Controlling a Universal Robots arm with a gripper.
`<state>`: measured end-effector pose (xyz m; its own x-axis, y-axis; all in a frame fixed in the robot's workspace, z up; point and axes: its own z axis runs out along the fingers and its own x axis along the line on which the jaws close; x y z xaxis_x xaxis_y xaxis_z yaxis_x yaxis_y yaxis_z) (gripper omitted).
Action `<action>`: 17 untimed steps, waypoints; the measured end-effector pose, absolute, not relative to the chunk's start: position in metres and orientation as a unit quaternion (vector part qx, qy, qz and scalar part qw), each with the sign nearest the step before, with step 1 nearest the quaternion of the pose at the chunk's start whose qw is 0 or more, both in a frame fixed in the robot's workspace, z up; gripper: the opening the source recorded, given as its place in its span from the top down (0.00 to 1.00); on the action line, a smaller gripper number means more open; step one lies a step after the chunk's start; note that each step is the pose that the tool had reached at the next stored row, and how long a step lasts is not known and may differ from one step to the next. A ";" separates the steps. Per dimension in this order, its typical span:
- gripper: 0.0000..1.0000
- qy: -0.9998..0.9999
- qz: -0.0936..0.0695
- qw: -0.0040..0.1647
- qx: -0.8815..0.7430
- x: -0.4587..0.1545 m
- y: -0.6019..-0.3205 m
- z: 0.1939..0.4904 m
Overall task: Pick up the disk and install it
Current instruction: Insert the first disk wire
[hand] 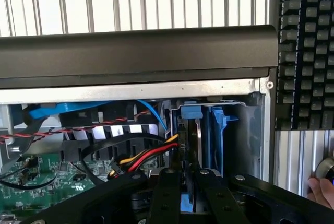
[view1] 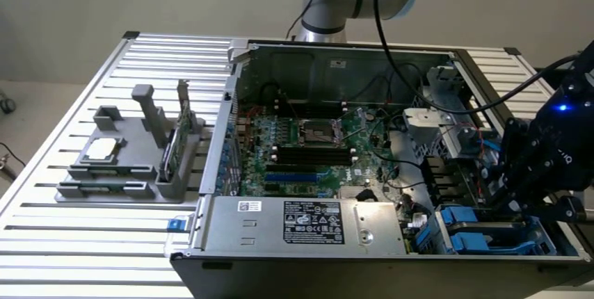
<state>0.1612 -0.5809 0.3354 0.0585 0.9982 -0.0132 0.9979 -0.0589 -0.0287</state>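
Observation:
In the wrist view the disk (hand: 191, 113) stands edge-on in the drive bay at the corner of the open computer case (hand: 135, 51), its blue carrier facing the camera and a thin silver edge showing. My gripper (hand: 187, 178) is shut on it, with one black finger on each side of the blue frame. A second blue carrier (hand: 217, 130) sits right beside it in the bay. In the exterior view my gripper (view1: 524, 198) reaches down into the case's near corner on the exterior view's right, just above the blue carriers (view1: 469, 235).
Red, yellow and black cables (hand: 148, 153) and a blue cable (hand: 62, 110) run close beside the bay. A power supply (view1: 307, 222) and the motherboard (view1: 307, 139) lie in the case. A grey fixture (view1: 130, 167) holds a chip and a card. A keyboard (hand: 308, 51) and a hand (hand: 321, 190) are outside the case.

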 end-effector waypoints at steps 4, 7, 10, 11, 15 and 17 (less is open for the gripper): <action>0.84 -0.685 0.015 0.005 -0.728 0.161 -0.581 0.335; 0.84 -0.685 0.016 0.004 -0.728 0.161 -0.581 0.335; 0.84 -0.685 0.016 0.004 -0.728 0.161 -0.581 0.335; 0.84 -0.685 0.016 0.004 -0.728 0.161 -0.581 0.334; 0.84 -0.685 0.016 0.004 -0.728 0.161 -0.581 0.334; 0.84 -0.685 0.016 0.004 -0.728 0.161 -0.581 0.334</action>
<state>0.1611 -0.5808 0.3337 0.0609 0.9980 -0.0184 0.9977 -0.0614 -0.0278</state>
